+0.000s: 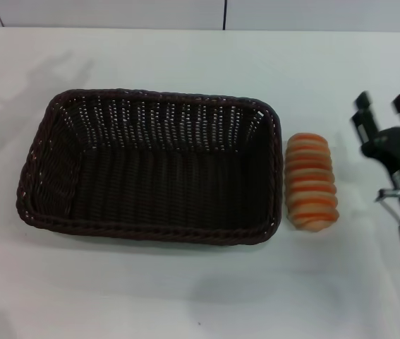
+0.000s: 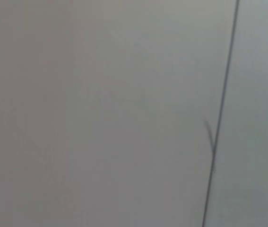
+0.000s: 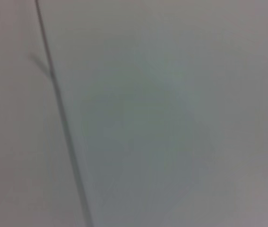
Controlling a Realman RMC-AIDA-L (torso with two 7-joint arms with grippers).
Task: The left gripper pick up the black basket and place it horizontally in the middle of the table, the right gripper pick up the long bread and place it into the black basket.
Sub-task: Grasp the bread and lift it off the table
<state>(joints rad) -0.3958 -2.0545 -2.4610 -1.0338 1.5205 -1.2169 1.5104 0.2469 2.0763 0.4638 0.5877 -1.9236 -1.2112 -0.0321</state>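
White counter (image 1: 185,296): black basket (image 1: 150,166) mid-counter; long bread (image 1: 312,181) just beside it; right tool (image 1: 386,106) near right edge, prongs apart.

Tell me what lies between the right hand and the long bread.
Nothing visible does. The right hand is open, apart from the long bread, with only bare table between them. The bread lies just outside the black basket.

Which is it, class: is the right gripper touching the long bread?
Apart. The head view shows bare table between the right gripper and the long bread, which lies beside the black basket.
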